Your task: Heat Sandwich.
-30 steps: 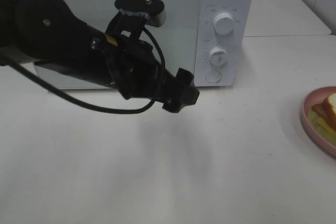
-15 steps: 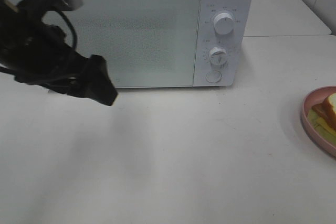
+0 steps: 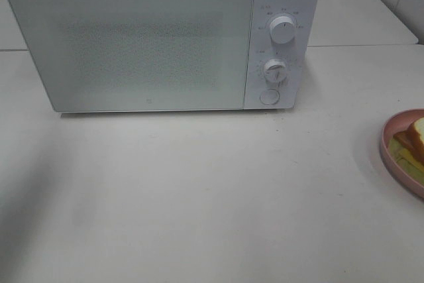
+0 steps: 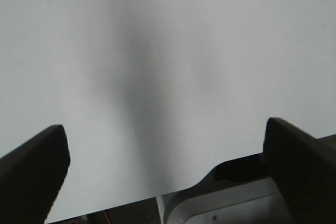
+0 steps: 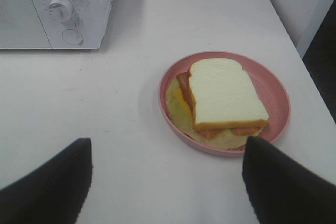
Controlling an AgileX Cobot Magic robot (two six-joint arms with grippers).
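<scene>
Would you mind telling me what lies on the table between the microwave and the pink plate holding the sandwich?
Nothing: the table is bare between microwave and plate, as the exterior high and right wrist views show.

The exterior high view's right edge is cutting off the pink plate (image 3: 397,138) and sandwich (image 3: 415,138) at the desk's right edge; the microwave's (image 3: 159,38) dial markings are staying too small to read.
</scene>
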